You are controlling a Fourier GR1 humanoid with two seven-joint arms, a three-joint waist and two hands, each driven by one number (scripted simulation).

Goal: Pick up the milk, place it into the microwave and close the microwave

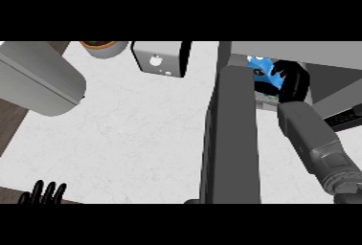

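Note:
The blue milk carton (260,65) is inside the open microwave (332,72) at the upper right. My right hand (293,82) reaches into the cavity, its fingers curled round the carton's right side and hiding part of it. The microwave's dark grey door (230,139) stands open, a long slab running down the middle of the view to the left of my right forearm. My left hand (44,193) rests at the lower left edge with fingers up, far from the microwave.
A white box with a small logo (161,58) stands at the back, left of the microwave. A round pot with a brown top (102,48) sits beside it. A large grey rounded object (39,79) fills the upper left.

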